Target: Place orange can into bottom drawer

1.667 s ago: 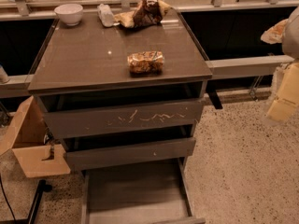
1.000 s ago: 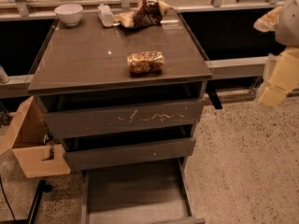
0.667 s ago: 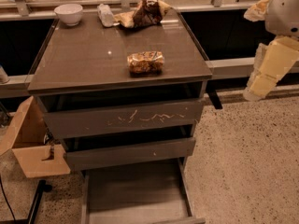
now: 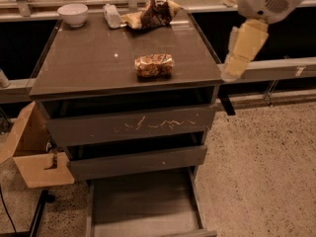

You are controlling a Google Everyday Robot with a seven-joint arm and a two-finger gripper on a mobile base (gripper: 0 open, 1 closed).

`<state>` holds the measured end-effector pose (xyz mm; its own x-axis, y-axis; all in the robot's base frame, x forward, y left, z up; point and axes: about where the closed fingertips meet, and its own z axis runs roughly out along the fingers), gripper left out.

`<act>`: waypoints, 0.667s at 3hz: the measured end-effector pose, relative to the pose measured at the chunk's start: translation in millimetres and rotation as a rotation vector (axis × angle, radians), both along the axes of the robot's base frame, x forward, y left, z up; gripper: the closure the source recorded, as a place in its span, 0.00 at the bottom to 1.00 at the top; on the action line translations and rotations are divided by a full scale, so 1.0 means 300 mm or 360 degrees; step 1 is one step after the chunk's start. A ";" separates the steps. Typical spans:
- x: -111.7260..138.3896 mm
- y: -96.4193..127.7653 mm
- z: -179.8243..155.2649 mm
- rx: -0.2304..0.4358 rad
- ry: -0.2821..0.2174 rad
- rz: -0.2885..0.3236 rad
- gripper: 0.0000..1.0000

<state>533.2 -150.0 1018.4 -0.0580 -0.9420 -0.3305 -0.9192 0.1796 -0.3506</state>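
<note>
No text can be read, even on the orange can (image 4: 154, 65); the gripper (image 4: 231, 72) is seen beside the cabinet's (image 4: 89, 63) right edge.

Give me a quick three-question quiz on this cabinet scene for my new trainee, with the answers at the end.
1. True or false: the orange can is already inside the bottom drawer.
2. Where is the gripper? A) touching the can; B) beside the right edge of the cabinet top, apart from the can; C) down inside the drawer.
3. Fill in: seen from the camera, the white bowl sits at the cabinet top's back ____ corner.
Key: 1 false, the can lies on its side on the cabinet top and the drawer stands pulled open below. 2 B. 3 left.
</note>
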 end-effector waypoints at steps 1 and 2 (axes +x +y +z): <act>0.132 0.133 -0.059 0.0013 0.0002 0.0116 0.00; 0.221 0.213 -0.122 0.0049 0.0022 0.0184 0.00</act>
<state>599.6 -86.0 981.9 0.0455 -0.9321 -0.3594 -0.9390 0.0829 -0.3338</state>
